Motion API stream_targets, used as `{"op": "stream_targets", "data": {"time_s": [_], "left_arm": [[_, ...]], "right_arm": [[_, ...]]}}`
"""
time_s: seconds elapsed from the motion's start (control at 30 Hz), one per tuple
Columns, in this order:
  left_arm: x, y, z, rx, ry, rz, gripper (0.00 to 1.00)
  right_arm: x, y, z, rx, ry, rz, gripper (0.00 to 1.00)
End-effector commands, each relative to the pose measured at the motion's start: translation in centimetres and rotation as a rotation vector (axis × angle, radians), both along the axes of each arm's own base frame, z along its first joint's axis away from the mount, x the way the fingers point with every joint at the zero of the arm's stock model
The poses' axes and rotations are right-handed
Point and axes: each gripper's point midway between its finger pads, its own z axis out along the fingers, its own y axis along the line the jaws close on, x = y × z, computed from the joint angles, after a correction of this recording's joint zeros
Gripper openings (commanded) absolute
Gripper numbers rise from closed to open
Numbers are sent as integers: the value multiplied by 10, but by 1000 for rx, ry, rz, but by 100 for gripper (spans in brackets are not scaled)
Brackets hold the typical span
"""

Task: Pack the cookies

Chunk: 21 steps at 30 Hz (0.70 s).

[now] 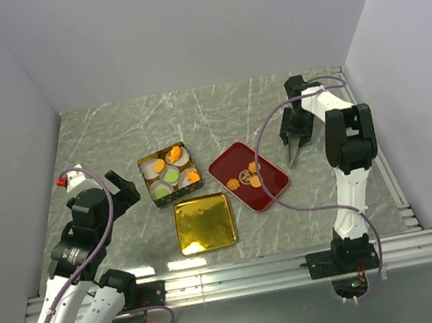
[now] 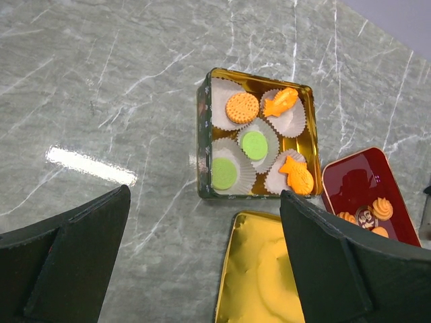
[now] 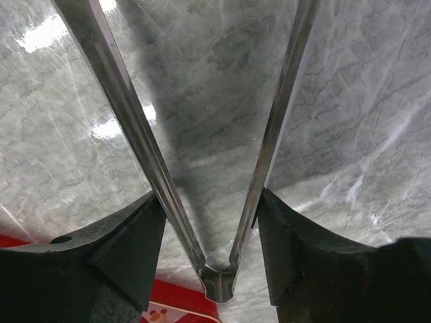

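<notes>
Several cookies (image 2: 242, 108), orange and green, lie in white paper cups inside the gold tin (image 2: 201, 134). A few more cookies (image 1: 246, 180) lie on the red tray (image 1: 229, 163). My right gripper (image 1: 293, 138) hangs just right of the tray, opening around metal tongs (image 3: 273, 134). The tongs' arms spread in a V between my fingers (image 3: 128, 249), and their tips run out of the wrist view. My left gripper (image 2: 202, 262) is open and holds nothing. It hovers over bare table left of the gold lid (image 2: 262, 276).
The gold lid (image 1: 205, 223) lies flat in front of the tin (image 1: 143, 159) and left of the red tray's near end. A corner of the red tray (image 3: 172, 297) shows under my right gripper. White walls close in the table on three sides.
</notes>
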Motion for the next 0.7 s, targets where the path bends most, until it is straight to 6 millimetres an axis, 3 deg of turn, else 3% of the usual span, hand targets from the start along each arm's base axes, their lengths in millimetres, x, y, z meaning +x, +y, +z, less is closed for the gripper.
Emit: {"op": "stream_targets", "data": {"time_s": [0.0,0.23,0.3,0.37,0.53,0.67], "left_arm": [[4,-2,18,-14,-47,-8,99],[4,0,15,-11,-37,7,99],[4,1,15,-10,-38,14,99],[4,2,14,-7,-31,23,99],[5,3,12,-4,-23,28,100],[6,3,11,3,-22,26,99]], "right_arm": [[6,-5,3,-10,-34,-11,63],[7,-6,8,-16,-39,-19,72],[9,-9,16,-38,-54,-27,86],[11,-9,31,-40,-89,-35,97],[16,4,79,-37,-192,-16,98],[17,44,135,-6,-308,67,99]]}}
